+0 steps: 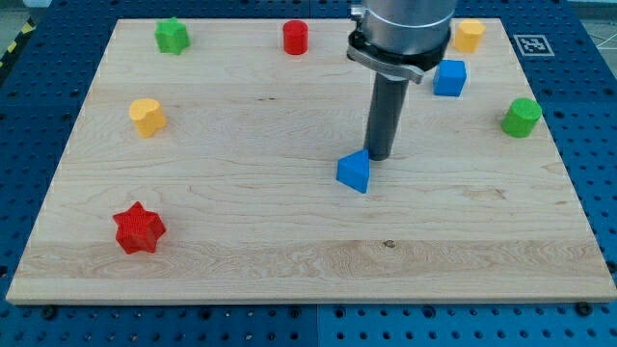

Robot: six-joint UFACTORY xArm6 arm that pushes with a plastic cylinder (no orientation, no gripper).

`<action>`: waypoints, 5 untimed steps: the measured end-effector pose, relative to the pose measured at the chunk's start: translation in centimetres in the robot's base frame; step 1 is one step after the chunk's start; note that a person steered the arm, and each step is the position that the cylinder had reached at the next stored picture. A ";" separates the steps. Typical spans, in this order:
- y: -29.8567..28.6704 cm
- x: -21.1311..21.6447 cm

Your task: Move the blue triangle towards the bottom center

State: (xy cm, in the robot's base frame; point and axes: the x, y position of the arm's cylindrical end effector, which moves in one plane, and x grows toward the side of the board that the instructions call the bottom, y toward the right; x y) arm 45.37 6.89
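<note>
Jaws do not exist on this arm — it ends in a straight dark rod, so nothing opens or clamps. My tip stands on the wooden board just beyond the blue triangle, at about the triangle's one o'clock, so close that the two look to be touching, though I cannot tell for certain. The rod rises upright from there into a grey housing at the view's top.

Taking the board's middle as the clock centre, the blue triangle sits a little off it toward four to five o'clock, with bare wood between it and the bottom edge. A blue cube lies at about two o'clock, just right of the housing, and a yellow block is beyond it near the top edge. A green cylinder rests near the right edge, between two and three o'clock. A red cylinder stands at twelve, a green star at about eleven in the top left corner. Another yellow block lies near ten, and a red star near eight — well apart from everything else.
</note>
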 end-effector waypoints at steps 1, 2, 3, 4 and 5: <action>-1.2 2.1; -1.3 5.3; -1.3 7.1; -1.3 6.6; -2.0 4.9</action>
State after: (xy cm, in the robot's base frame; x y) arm 50.30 4.90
